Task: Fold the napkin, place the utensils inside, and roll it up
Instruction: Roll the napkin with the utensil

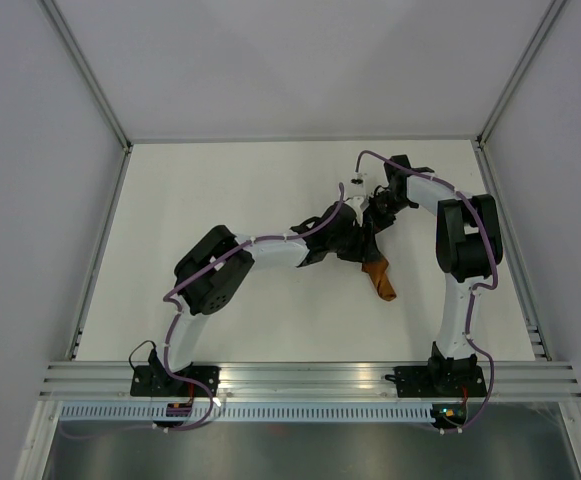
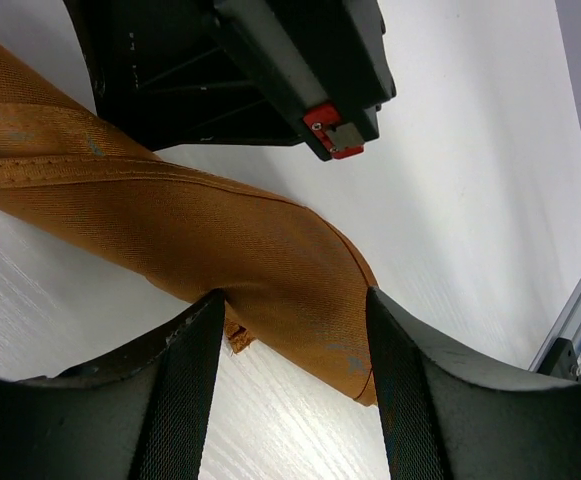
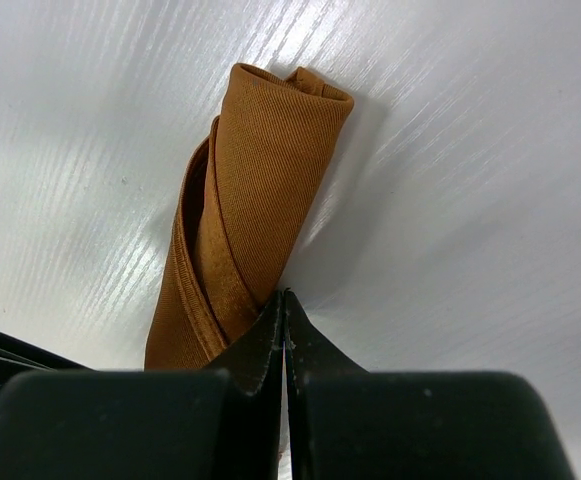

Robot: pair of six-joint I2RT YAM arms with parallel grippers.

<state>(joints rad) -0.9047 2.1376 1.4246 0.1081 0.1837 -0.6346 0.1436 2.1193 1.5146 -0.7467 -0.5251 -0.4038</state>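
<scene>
On white table, right of centre: napkin, rolled into a narrow rust-orange tube; lies flat, near end angled toward R arm's base; far end hidden under the wrists in top view.

L gripper: low over the roll, jaws apart, both fingers above the tube; cloth beyond and below the fingertips, not between the inner faces; no visible squeeze. Along the roll's upper side in L wrist view: hemmed edge w/ stitching; by the left-hand finger, a small orange corner poking out from under the roll.

R gripper: fully together, pads meeting in a thin seam; tips down at the roll's side, against the cloth; can't tell whether any fold is caught between them.

From R wrist cam: layers wrapped in a loose spiral; far end blunt and folded over; shadow on table to its right.

In L wrist view: R gripper's black body w/ red tab just beyond the roll, near L fingers but apart from them.

Top view: both arms reaching inward, wrists meeting mid-table over the roll's far end; alu rail along near edge, well apart from napkin.
</scene>
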